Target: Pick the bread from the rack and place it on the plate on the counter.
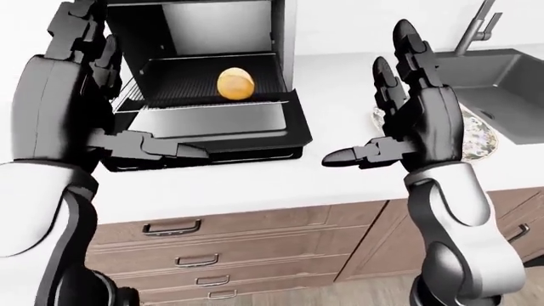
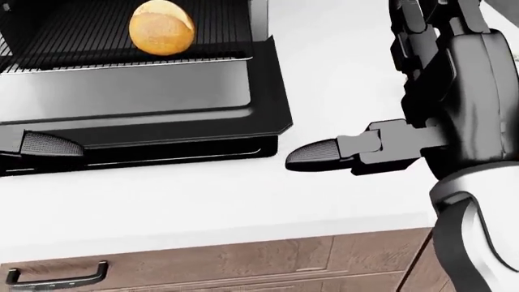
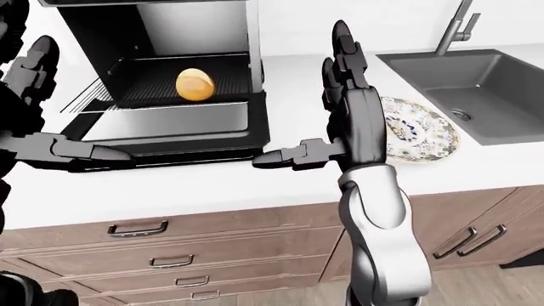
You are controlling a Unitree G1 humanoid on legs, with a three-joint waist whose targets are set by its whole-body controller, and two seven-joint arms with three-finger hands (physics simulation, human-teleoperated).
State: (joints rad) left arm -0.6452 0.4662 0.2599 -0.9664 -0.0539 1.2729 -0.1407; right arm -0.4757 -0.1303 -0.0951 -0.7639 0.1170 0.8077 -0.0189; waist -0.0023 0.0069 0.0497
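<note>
White counter [image 3: 212, 185] over wood drawers carries open black oven [image 1: 212, 121] at left, patterned plate [image 3: 416, 131] just beside sink [image 3: 476, 89] at right.
</note>
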